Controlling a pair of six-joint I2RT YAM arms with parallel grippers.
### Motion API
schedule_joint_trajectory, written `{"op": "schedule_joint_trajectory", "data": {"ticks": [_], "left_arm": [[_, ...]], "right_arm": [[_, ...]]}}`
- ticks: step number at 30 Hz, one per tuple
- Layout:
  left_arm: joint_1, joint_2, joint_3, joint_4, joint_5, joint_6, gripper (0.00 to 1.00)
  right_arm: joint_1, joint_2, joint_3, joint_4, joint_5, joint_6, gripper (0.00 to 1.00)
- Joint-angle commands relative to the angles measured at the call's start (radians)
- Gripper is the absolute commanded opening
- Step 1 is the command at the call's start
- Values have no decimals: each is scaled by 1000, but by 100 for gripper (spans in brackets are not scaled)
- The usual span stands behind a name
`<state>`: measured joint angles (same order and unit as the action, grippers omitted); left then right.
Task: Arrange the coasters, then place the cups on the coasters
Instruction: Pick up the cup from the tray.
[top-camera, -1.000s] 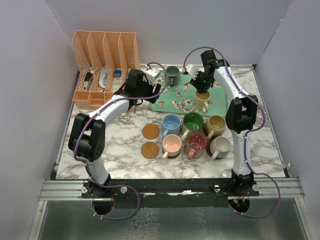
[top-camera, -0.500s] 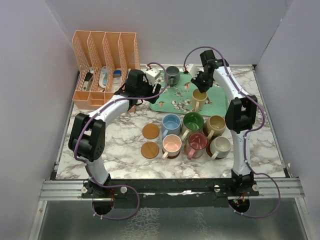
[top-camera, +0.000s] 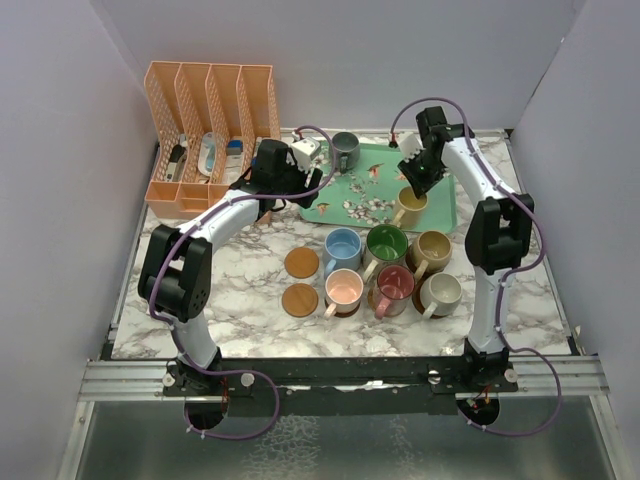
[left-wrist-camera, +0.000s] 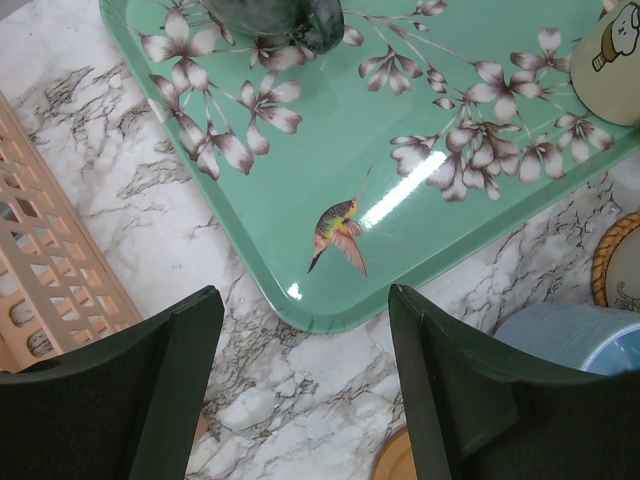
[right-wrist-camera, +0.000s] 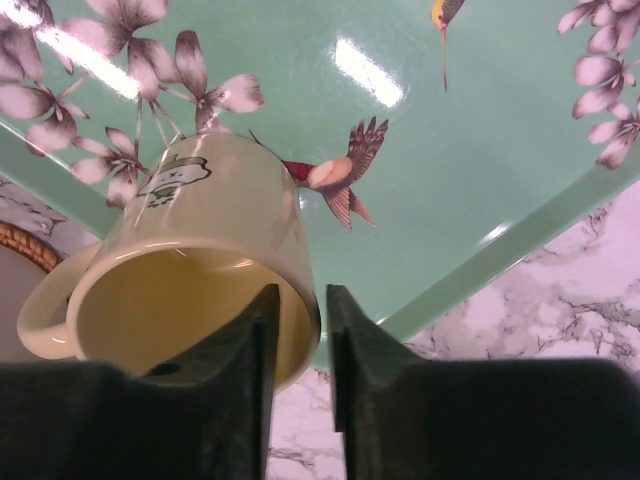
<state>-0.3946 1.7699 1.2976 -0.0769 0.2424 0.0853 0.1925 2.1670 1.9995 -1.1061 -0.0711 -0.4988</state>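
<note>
A pale yellow cup (right-wrist-camera: 200, 230) with a small printed picture stands on the teal floral tray (right-wrist-camera: 480, 150), near its front right part (top-camera: 408, 206). My right gripper (right-wrist-camera: 300, 335) straddles the cup's rim, one finger inside and one outside, with a thin gap showing at the outer finger. A grey cup (top-camera: 345, 150) sits at the tray's back. Two bare coasters (top-camera: 301, 263) (top-camera: 299, 299) lie left of the blue (top-camera: 343, 245), green (top-camera: 386, 242), tan (top-camera: 432, 247), pink (top-camera: 343, 288), dark red (top-camera: 395, 283) and cream-white (top-camera: 440, 292) cups. My left gripper (left-wrist-camera: 305, 400) hangs open and empty over the marble by the tray's near left corner.
An orange file rack (top-camera: 212, 130) with small items stands at the back left, close to the left arm. The enclosure's walls rise on both sides and at the back. The marble top (top-camera: 220, 300) ends at a metal rail along the front.
My right wrist has swung right and a little nearer, and the yellow cup has shifted the same way on the tray. The left arm has not moved.
</note>
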Motion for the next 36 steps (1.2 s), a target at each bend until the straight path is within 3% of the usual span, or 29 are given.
{"op": "schedule_joint_trajectory", "data": {"ticks": [1,5,11,22,32,36], "left_arm": [[2,8,28,10,-1,11,71],[2,5,21,10,1,11,71],[2,-6,9,13,2,12,71],[2,-24,3,17,1,13,71],[2,-56,-13,36,-32,17,72],[3,-67,-14,41,-51,23,73]], "right_arm": [[2,-48,10,0,-6,32,32],[1,-19,55,1,-23,-25,40],[-1,25,68,8,-40,-127,41],[-10,32,43,-17,-92,-156,27],[-24,16,64,-23,-133,-127,3],[-24,-7,113,-32,-159,-97,1]]}}
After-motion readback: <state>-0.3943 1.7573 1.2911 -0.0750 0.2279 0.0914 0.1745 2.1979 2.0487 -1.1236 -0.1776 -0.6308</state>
